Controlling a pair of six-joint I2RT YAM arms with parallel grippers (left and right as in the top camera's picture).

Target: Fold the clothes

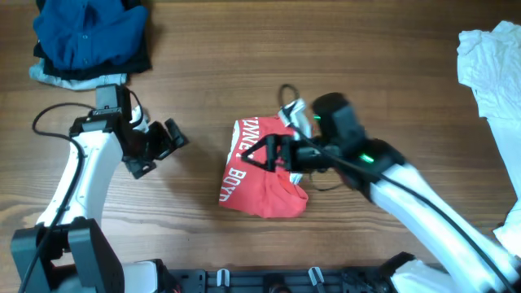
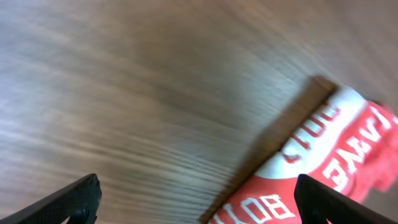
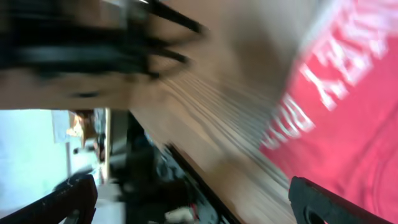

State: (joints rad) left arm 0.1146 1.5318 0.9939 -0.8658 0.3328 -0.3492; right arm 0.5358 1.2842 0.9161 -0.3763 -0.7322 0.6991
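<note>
Claw R (image 1: 262, 155) over T-shirt (image 1: 264, 195)

My right gripper (image 1: 264, 153) covered the middle of the red T-shirt (image 1: 256, 189) in the overhead view, so part of its white lettering (image 1: 235, 174) was hidden but I could still read BOYD. My right wrist view was blurred throughout, with the shirt cut off at 3 o'clock and the dark clutter (image 3: 155, 180) at 7 o'clock beyond telling, and my left wrist view lost the shirt past its edges at 4 o'clock. Overhead, the blue clothes pile (image 1: 89, 37) at 11 o'clock and the white cloth (image 1: 488, 65) at 2 o'clock ran out of the picture.
</note>
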